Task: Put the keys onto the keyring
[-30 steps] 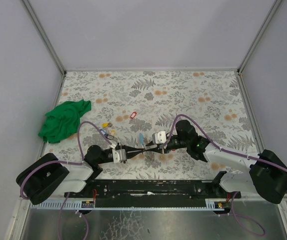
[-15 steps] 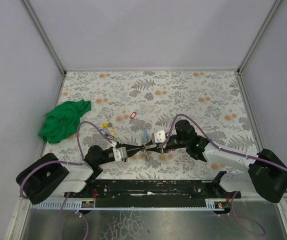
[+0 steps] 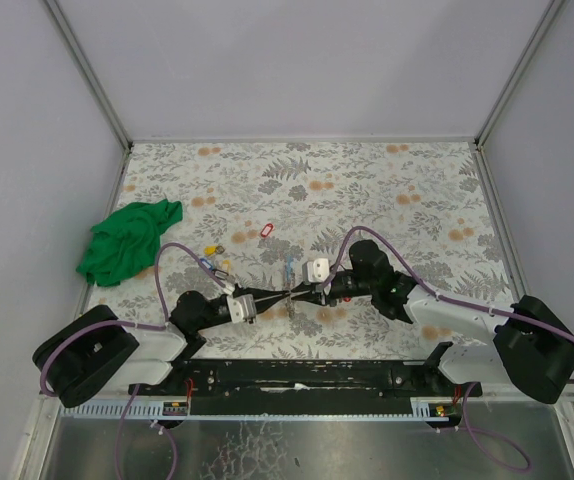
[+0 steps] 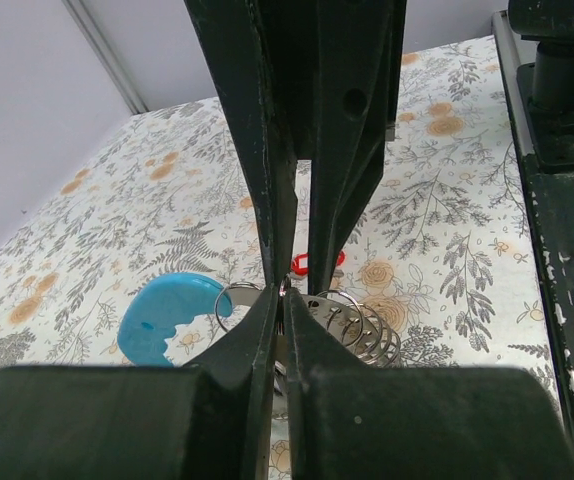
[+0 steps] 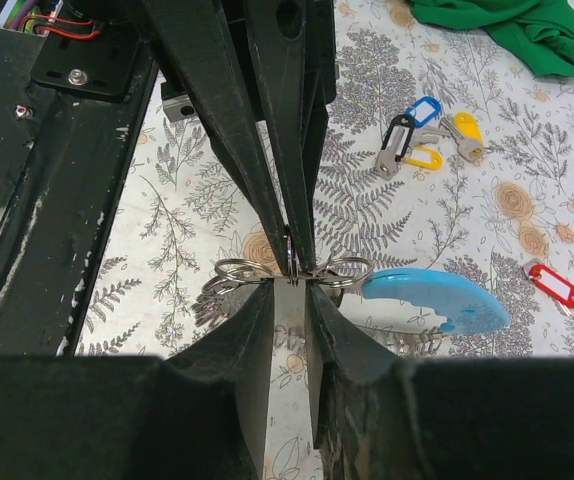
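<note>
Floral tbl cloth [image 3: 367,180], plain grey walls [image 3: 297,60].

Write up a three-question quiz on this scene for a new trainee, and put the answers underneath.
1. Fill in: the keys bunched nearest the green cloth carry blue, black and ____ tags.
2. True or false: the red-tagged key lies on the table apart from that bunch.
3. What is the left gripper clamped on?
A. the green cloth
B. the keyring
C. the red-tagged key

Key: 1 yellow; 2 true; 3 B.
</note>
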`<state>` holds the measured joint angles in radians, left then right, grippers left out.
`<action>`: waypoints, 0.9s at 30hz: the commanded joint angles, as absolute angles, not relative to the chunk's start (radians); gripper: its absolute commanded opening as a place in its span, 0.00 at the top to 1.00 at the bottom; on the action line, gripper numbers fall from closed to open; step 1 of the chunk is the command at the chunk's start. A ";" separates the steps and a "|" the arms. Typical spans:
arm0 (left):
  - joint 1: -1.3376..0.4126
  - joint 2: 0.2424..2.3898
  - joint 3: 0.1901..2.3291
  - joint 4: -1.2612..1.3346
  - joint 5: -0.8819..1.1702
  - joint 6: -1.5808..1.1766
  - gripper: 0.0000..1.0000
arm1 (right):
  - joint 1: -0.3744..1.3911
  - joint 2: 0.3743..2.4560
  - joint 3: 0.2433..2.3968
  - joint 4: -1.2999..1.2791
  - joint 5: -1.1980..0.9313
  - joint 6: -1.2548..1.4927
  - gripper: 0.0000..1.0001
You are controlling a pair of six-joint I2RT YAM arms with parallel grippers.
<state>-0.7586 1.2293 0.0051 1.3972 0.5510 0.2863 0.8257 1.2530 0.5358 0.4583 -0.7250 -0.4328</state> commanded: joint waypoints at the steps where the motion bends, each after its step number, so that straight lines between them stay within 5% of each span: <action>1: -0.771 1.235 0.029 1.467 0.622 0.308 1.00 | 0.866 1.238 0.546 0.567 -0.781 -0.419 0.75; 27: -0.741 1.296 0.044 1.600 0.608 0.163 1.00 | 0.864 1.174 0.540 0.549 -0.666 -0.415 0.68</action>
<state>-0.7456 1.3022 0.0147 1.4559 0.6052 0.2272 0.8333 1.2304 0.4919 0.4911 -0.6834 -0.3855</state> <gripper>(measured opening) 0.009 0.304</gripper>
